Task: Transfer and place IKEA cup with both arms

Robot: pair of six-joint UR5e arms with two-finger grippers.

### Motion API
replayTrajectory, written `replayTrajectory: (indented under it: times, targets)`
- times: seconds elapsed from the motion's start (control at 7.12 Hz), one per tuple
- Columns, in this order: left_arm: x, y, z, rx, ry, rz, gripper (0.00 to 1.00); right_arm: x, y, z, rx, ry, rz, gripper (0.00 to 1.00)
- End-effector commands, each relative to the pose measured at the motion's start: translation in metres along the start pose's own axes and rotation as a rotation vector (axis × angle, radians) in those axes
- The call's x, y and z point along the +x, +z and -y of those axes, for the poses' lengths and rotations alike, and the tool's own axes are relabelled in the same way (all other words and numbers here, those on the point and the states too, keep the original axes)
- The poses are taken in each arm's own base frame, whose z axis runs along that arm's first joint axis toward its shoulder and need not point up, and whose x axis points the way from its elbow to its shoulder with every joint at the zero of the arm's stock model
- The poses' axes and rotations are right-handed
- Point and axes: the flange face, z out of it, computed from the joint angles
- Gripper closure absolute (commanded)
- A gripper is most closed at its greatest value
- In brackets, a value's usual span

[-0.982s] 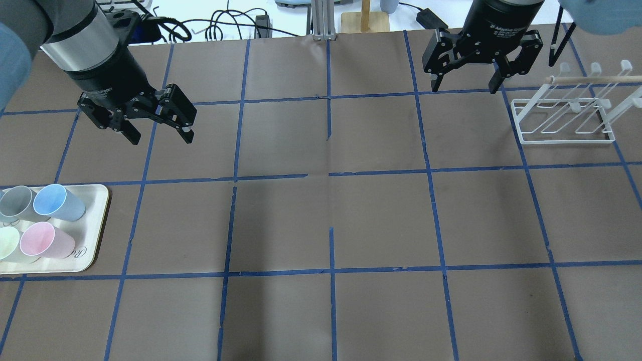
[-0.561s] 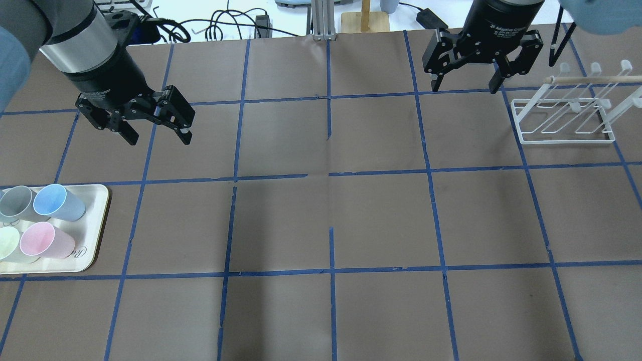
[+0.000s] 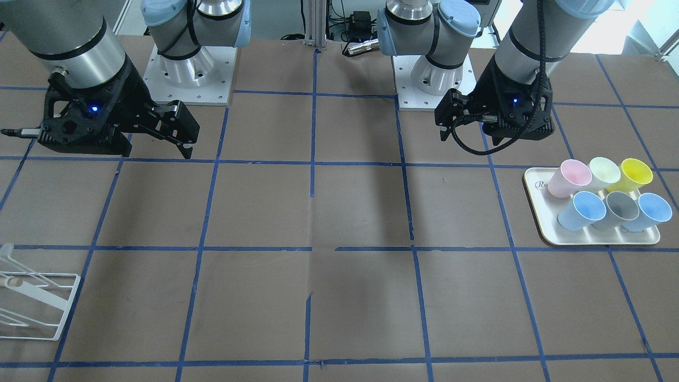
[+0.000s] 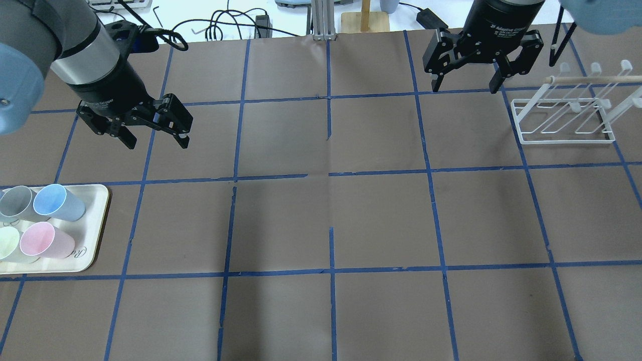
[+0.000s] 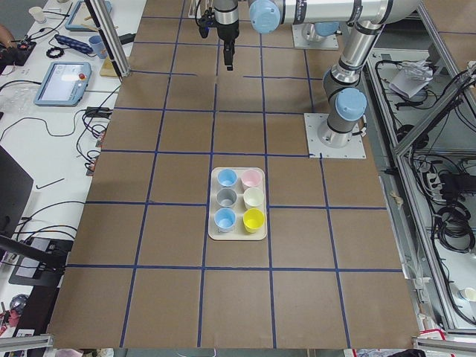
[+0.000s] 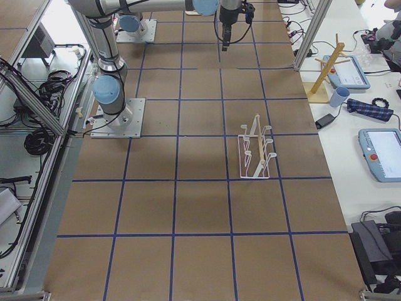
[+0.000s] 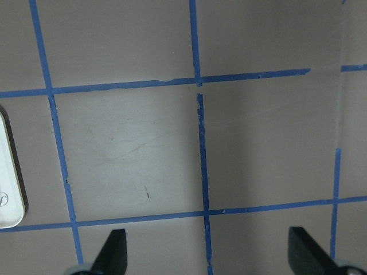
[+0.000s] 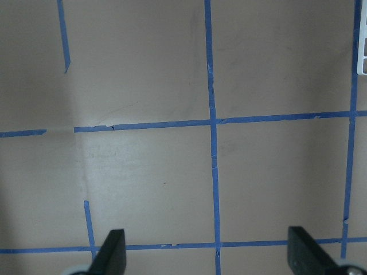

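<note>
Our left tool (image 4: 157,144) hangs empty over the bench (image 4: 381,220), fingers spread apart, a short way from the cream tray (image 4: 95,220). Our right tool (image 4: 464,89) hangs spread wide too, near the white wire rack (image 4: 564,125). The IKEA cup (image 3: 581,211) sits mouth-up on the tray, just beside the grey cup (image 3: 616,208), at the end of that row nearest the bench's middle.
</note>
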Motion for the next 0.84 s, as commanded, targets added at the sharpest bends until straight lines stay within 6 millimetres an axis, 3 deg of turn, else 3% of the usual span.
replayTrajectory:
  times: [0.0, 0.7]
  targets:
    - [-0.0009, 0.0017, -0.0011, 0.008, -0.001, 0.004, 0.00, 0.0000, -0.0001, 0.0001, 0.001, 0.000, 0.000, 0.00]
    - [-0.0006, 0.0081, 0.0033, -0.006, -0.004, -0.009, 0.00, 0.0000, 0.0001, -0.0001, -0.001, 0.000, 0.000, 0.00]
